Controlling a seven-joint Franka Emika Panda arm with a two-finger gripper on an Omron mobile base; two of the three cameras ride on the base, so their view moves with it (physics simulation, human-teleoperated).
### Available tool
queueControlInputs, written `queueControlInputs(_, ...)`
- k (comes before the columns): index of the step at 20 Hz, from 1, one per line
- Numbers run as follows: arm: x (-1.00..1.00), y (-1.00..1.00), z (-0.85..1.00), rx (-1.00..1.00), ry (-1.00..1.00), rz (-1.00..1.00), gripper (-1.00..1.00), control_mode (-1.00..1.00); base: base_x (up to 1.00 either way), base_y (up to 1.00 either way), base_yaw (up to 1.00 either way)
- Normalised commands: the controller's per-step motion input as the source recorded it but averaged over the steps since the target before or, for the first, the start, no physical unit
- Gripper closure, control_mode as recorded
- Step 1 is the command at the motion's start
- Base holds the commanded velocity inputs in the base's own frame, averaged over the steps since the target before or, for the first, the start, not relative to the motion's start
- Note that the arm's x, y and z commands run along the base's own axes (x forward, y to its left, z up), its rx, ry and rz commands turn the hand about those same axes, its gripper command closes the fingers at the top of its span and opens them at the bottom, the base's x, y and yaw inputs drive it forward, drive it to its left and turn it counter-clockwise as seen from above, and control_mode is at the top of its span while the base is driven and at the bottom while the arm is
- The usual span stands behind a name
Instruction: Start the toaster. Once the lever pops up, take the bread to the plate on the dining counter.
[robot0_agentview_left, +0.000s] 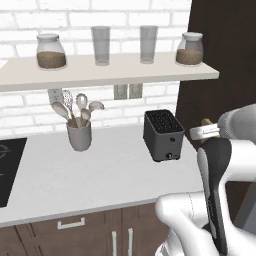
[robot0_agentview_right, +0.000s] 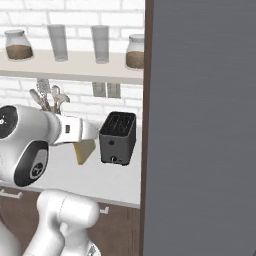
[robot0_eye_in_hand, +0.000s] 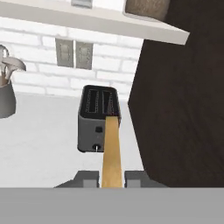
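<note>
The tool (robot0_eye_in_hand: 112, 177) grips the bread (robot0_eye_in_hand: 112, 151) edge-on between its tips, lifted clear of the toaster (robot0_eye_in_hand: 97, 119) on the grey bench (robot0_eye_in_hand: 39, 140). Held by one thin edge, the slice could slip during the swing past the dark cabinet (robot0_eye_in_hand: 183, 109).

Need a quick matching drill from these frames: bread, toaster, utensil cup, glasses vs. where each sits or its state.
Things:
1. bread
2. toaster
3. utensil cup
4. two glasses

Places:
A. on the shelf, between two jars
B. on the grey worktop, next to the dark wall panel
C. pinched in the gripper, off the worktop
D. on the worktop, under the shelf, holding spoons

Pairs: 1-C, 2-B, 3-D, 4-A
</note>
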Motion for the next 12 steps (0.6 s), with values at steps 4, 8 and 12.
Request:
queueControlInputs(4,-0.15,0.01,-0.25,0.00,-0.07,-0.06,1.00,-1.00,0.00,0.00,0.00)
queueControlInputs(8,-0.08,0.00,-0.08,0.00,-0.10,-0.06,1.00,-1.00,0.00,0.00,0.00)
queueControlInputs(12,-0.19,0.00,0.00,0.00,-0.16,-0.05,1.00,-1.00,0.00,0.00,0.00)
